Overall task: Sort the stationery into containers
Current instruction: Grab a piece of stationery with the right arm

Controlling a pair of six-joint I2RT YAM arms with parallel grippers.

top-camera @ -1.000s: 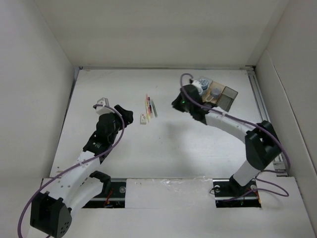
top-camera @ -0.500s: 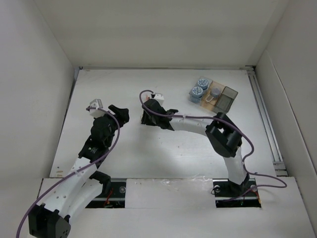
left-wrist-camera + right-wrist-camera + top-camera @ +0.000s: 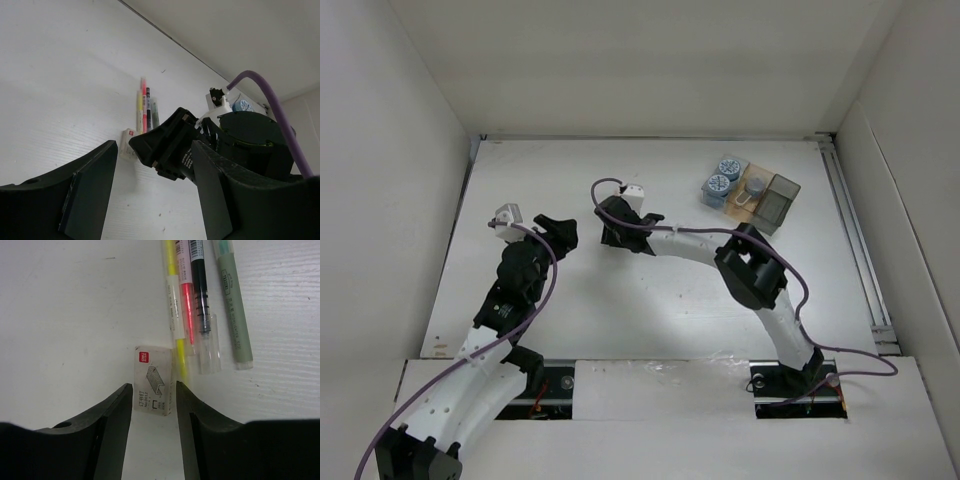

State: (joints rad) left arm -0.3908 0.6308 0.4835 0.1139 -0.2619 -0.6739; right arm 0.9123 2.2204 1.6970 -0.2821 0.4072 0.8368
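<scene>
A small white staple box (image 3: 154, 380) lies flat on the table between the open jaws of my right gripper (image 3: 153, 392), with a narrow gap on each side. Just beyond it lie a yellow stick (image 3: 172, 300), a red-pink stick (image 3: 185, 295), a clear dark pen (image 3: 201, 295) and a grey-green stick (image 3: 231, 300), side by side. In the top view my right gripper (image 3: 620, 228) hides them. My left gripper (image 3: 556, 232) is open and empty, to the left of them. The tray (image 3: 778, 200) at the back right holds two patterned discs (image 3: 722, 175) and a clip (image 3: 755, 187).
The left wrist view shows the sticks (image 3: 145, 106), the box (image 3: 127, 150) and the right gripper's black fingers (image 3: 167, 147) close ahead of the left gripper (image 3: 155, 200). The enclosure's white walls (image 3: 440, 150) stand around the table, and a rail (image 3: 855, 240) runs along its right side.
My right arm has swung left from the tray to the sticks and come down over the staple box. My left gripper has drifted slightly left.
</scene>
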